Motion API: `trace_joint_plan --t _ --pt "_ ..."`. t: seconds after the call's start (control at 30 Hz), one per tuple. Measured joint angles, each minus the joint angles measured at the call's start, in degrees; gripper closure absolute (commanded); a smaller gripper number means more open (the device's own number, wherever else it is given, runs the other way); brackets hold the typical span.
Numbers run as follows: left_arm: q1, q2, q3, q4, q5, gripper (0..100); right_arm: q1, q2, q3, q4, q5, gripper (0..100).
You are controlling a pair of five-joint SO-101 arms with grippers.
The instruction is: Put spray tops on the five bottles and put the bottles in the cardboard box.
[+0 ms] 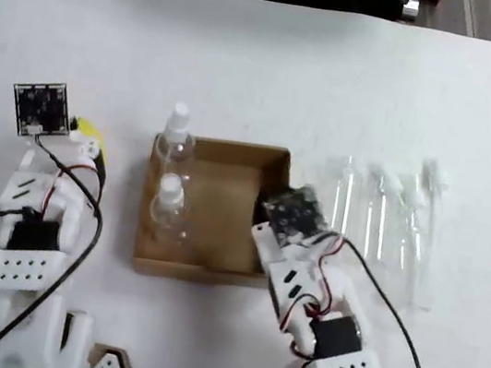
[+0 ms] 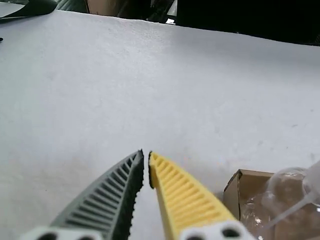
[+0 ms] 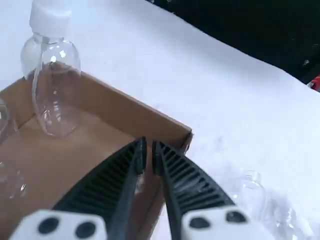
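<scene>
The cardboard box (image 1: 203,273) is shallow, brown and open-topped, and sits mid-desk (image 1: 264,66). Two clear, round-shouldered bottles with white spray tops stand along its left wall: the far bottle (image 1: 176,140) in the far left corner and the near bottle (image 1: 170,210) just in front of it. The loose bottles (image 1: 379,224), also clear, lie side by side on the desk right of the box. The left gripper (image 2: 146,161), one finger grey and one yellow, is closed and empty above bare desk left of the box. The black right gripper (image 3: 148,149) is closed on nothing over the box's right side.

Glossy clear plastic bottles (image 1: 173,173), matt brown cardboard box (image 1: 213,209), white cloth table (image 1: 264,66)
</scene>
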Motion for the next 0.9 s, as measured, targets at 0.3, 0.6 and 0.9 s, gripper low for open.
trace_joint_plan --t 0.3,0.6,0.9 --pt "0.0 0.0 0.0 0.0 0.0 98 1.14 -3.25 0.53 0.0 -1.23 87.2" --pt "0.0 0.0 0.0 0.0 0.0 98 1.14 -3.34 0.53 1.14 -1.23 96.1" --pt "0.0 0.0 0.0 0.0 0.0 98 1.05 -3.34 0.53 1.23 -1.41 96.1"
